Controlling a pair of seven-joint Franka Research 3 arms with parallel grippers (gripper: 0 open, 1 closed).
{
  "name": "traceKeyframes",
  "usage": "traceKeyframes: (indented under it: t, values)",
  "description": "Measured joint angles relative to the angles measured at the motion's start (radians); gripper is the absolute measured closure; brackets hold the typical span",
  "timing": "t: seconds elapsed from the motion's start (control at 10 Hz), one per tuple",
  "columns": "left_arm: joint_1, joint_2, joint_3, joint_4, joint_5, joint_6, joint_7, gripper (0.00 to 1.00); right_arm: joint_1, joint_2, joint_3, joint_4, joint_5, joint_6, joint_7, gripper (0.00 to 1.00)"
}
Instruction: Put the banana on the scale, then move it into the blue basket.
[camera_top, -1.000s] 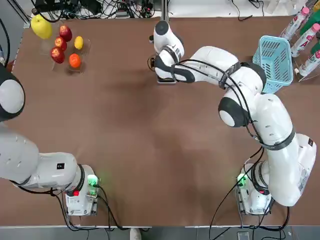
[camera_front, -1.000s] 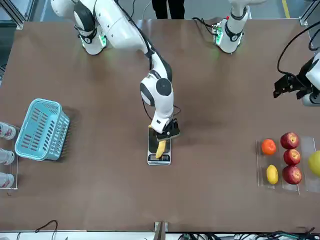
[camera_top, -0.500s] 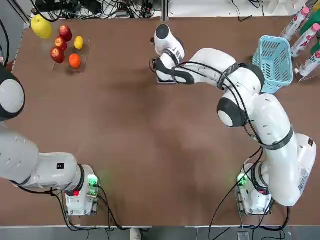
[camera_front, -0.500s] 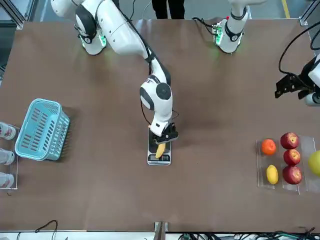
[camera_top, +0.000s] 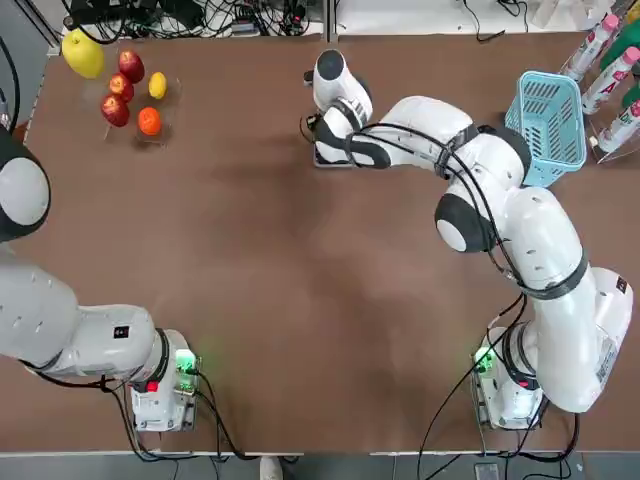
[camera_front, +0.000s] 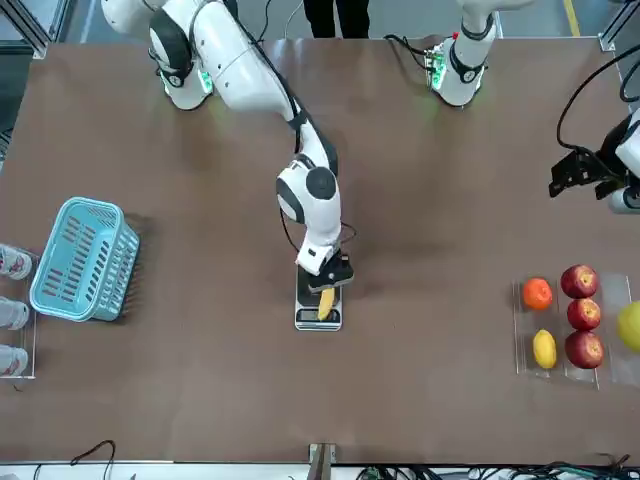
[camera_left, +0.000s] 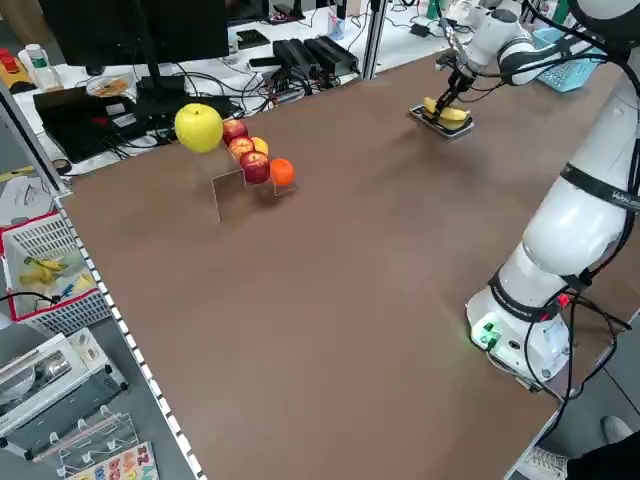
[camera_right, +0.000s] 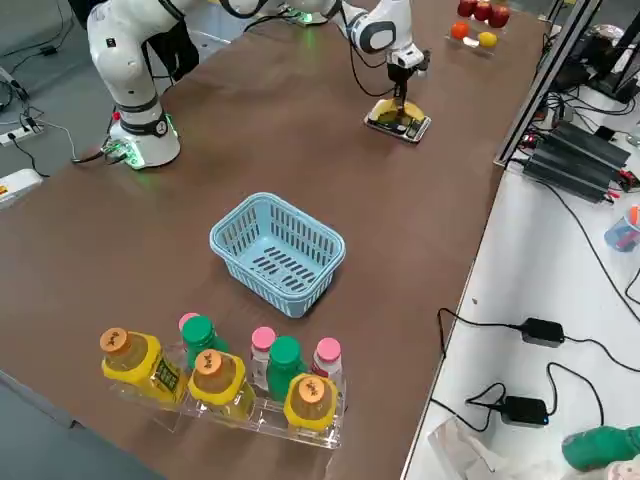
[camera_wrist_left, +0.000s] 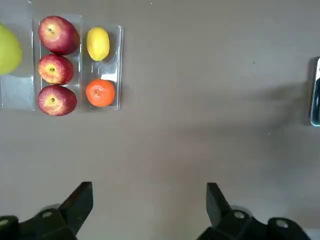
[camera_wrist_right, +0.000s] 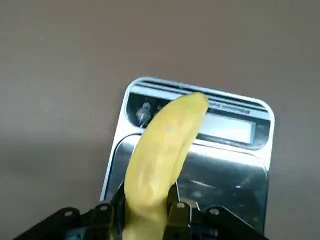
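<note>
A robotics lab: 2 robot arms (camera_top: 560, 290) share 1 table (camera_top: 300, 300), near monitors (camera_left: 145, 30) and cabling (camera_top: 225, 18).

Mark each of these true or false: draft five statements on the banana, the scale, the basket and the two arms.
1. The banana lies over the scale. True.
2. The right hand is away from the banana. False: its fingers are on either side of it, at the scale.
3. The blue basket has fruit inside. False: it holds nothing.
4. The left hand is open, over the table on the fruit tray's side. True.
5. The lemon is on the scale. False: it sits in the clear tray.
</note>
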Motion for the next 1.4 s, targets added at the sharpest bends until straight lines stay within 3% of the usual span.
traceKeyframes:
  t: [0.2, 0.4, 0.7, 0.9, 1.1, 1.4]
  values:
    - [0.000, 0.001, 0.000, 0.000, 0.000, 0.000, 0.000, 0.00, -0.045, -0.072, -0.009, 0.005, 0.024, -0.040, -0.019, 0.73]
    - [0.000, 0.003, 0.000, 0.000, 0.000, 0.000, 0.000, 0.00, -0.150, -0.225, -0.014, -0.048, 0.039, -0.164, -0.169, 0.76]
    - [0.001, 0.006, 0.000, 0.000, -0.001, 0.000, 0.000, 0.00, -0.390, -0.597, -0.019, -0.420, 0.055, -0.234, -0.449, 0.76]
    - [0.001, 0.009, 0.000, 0.000, -0.001, 0.000, 0.000, 0.00, -0.561, -0.755, -0.019, -0.612, 0.057, -0.294, -0.588, 0.76]
    - [0.000, 0.010, -0.001, 0.000, -0.006, 0.000, 0.000, 0.00, -0.713, -0.804, -0.018, -0.733, 0.057, -0.292, -0.630, 0.76]
    - [0.002, 0.010, 0.001, 0.001, -0.020, 0.000, 0.000, 0.00, -0.852, -0.813, -0.017, -0.766, 0.057, -0.331, -0.670, 0.77]
